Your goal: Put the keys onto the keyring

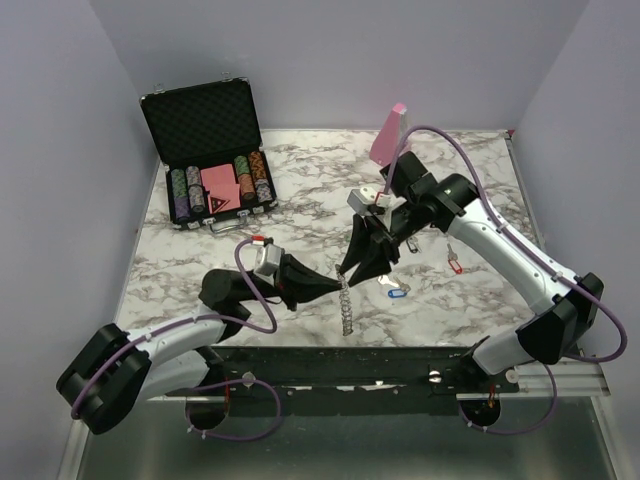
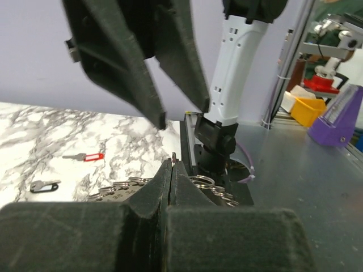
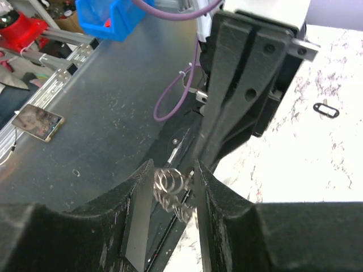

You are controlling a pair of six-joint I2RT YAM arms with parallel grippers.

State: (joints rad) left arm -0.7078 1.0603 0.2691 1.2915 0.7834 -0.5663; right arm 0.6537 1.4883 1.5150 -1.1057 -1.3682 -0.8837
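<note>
Left hand [image 2: 171,163] clamped shut on keyring [image 1: 346,308]; ring stands edge-on, centre of bench [image 1: 300,200]. Right hand [image 3: 173,171] parted, fingers straddling ring's loops. Blue-tagged key [image 1: 393,291] lies just right of ring, red-tagged key [image 1: 455,264] further right. Upper left: black case [image 1: 200,112], lid up, holds rows of poker chips [image 1: 181,192] and pink box [image 1: 220,182].

Keys [image 1: 396,291] lie on table [image 1: 300,205] right of keyring [image 1: 346,306]
</note>
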